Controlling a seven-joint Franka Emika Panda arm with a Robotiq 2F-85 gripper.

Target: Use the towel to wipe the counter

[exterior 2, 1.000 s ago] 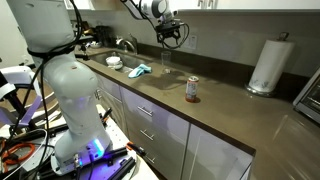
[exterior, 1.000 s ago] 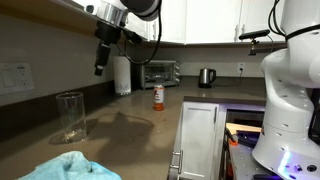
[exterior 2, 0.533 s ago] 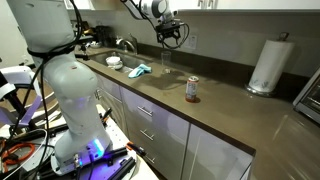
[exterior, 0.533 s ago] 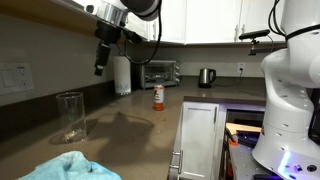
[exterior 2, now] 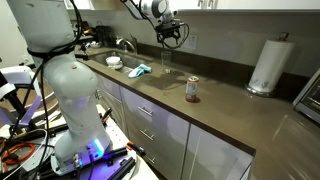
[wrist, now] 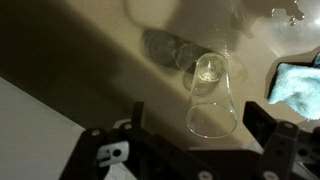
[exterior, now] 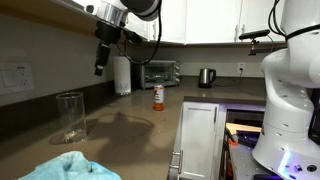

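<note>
The claw point(exterior 2: 168, 42) hangs wide open, empty, high above the glass point(exterior: 70, 115); towel point(exterior 2: 139, 70) lies left of it, back from the front edge, bare tabletop point(exterior 2: 225, 100) stretching right

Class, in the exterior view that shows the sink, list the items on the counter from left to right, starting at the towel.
blue towel → clear glass → drink can → paper towel roll

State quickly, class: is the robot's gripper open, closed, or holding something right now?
Gripper: open, holding nothing, poised above the glass; the towel lies untouched.
</note>
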